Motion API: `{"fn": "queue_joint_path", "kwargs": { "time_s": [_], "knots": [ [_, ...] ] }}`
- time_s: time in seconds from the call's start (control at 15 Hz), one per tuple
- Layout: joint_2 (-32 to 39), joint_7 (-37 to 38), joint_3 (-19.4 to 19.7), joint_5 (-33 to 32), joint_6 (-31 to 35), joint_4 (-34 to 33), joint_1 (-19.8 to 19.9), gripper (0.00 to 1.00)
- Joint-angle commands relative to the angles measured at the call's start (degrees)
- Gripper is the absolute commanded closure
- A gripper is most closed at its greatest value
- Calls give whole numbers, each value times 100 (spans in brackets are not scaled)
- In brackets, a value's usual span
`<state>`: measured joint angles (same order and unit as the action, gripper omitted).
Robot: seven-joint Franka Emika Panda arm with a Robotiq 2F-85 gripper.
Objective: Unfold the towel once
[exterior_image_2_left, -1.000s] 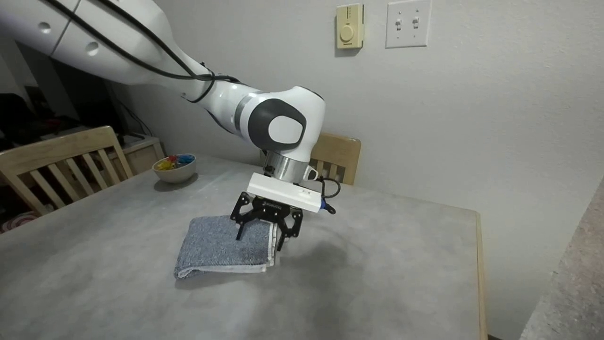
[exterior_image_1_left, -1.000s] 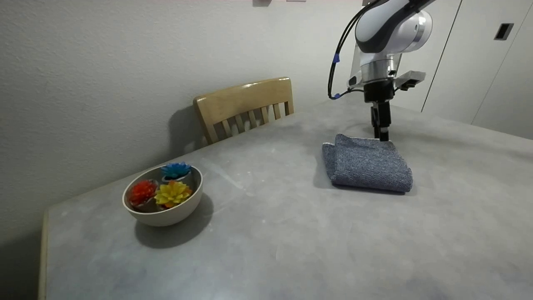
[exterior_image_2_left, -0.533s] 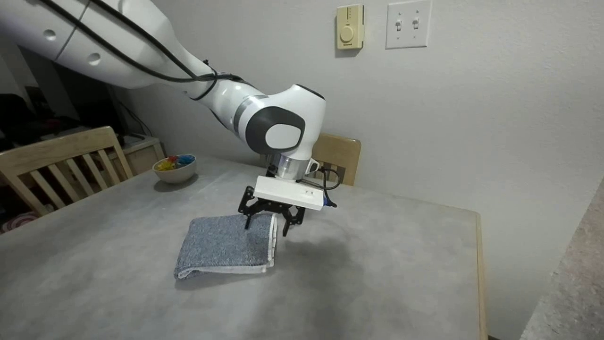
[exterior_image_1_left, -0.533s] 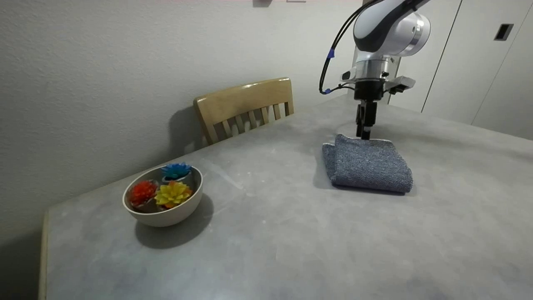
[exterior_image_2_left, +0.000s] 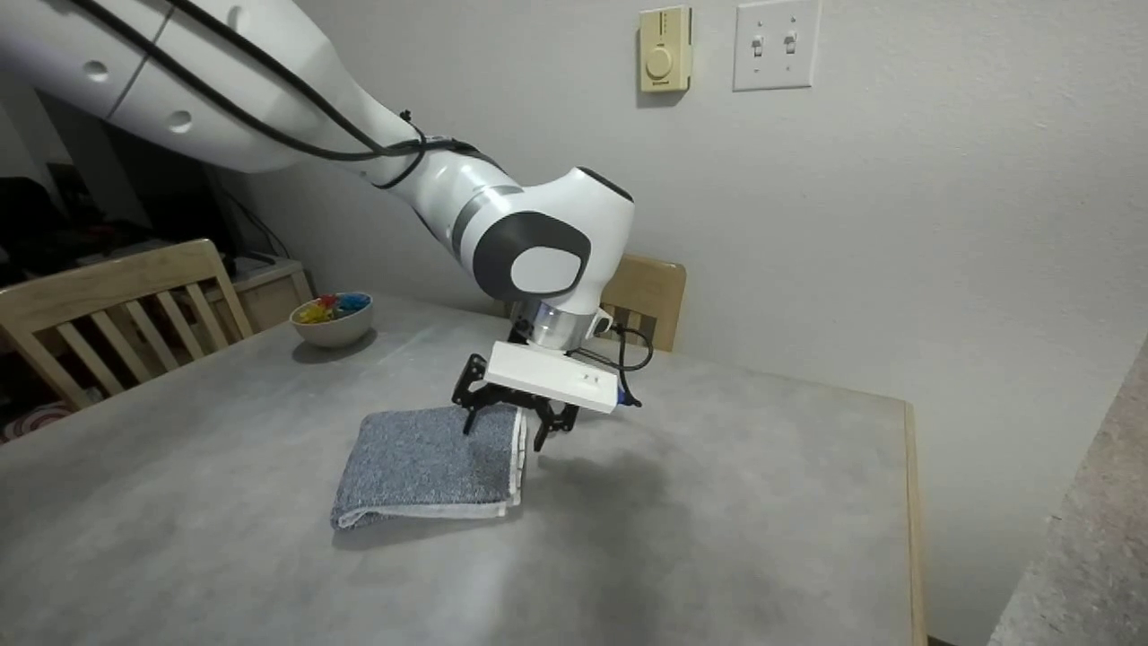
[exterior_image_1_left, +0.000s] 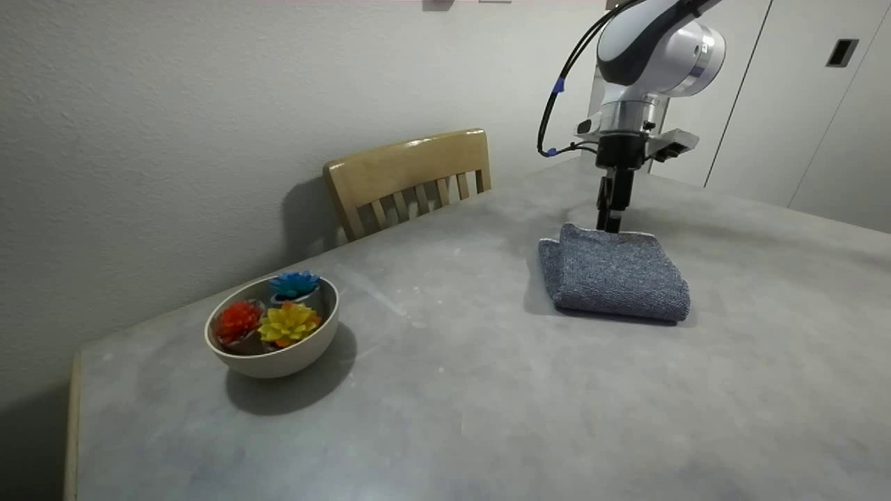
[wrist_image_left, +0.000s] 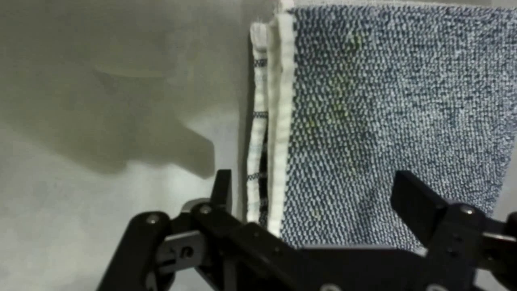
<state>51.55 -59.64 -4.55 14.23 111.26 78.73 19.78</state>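
My jaws stand wide apart, unclenched, one over the blue-grey towel (exterior_image_2_left: 421, 462), the other just past its white hem (wrist_image_left: 282, 121); whether either touches the towel I cannot tell. The towel lies folded on the table (exterior_image_2_left: 762, 502), and well apart from the towel I see a pale bowl (exterior_image_1_left: 299, 355) holding three potted succulents (exterior_image_1_left: 289, 323). A slat-back wooden chair (exterior_image_1_left: 411, 163) stands apart from the towel too.

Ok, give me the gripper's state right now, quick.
Gripper: open wide, holding nothing, over the white-edged side of the folded towel; whether it touches the cloth cannot be told.
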Motion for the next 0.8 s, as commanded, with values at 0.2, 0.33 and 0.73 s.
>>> {"fn": "queue_joint_path", "kwargs": {
  "time_s": [0.2,0.33,0.73],
  "knots": [
    [121,-288,-145,389,-596,-129,210,0],
    [140,-279,-121,400,-603,-150,198,0],
    [343,-361,-107,333,-667,-377,193,0]
  ]
}}
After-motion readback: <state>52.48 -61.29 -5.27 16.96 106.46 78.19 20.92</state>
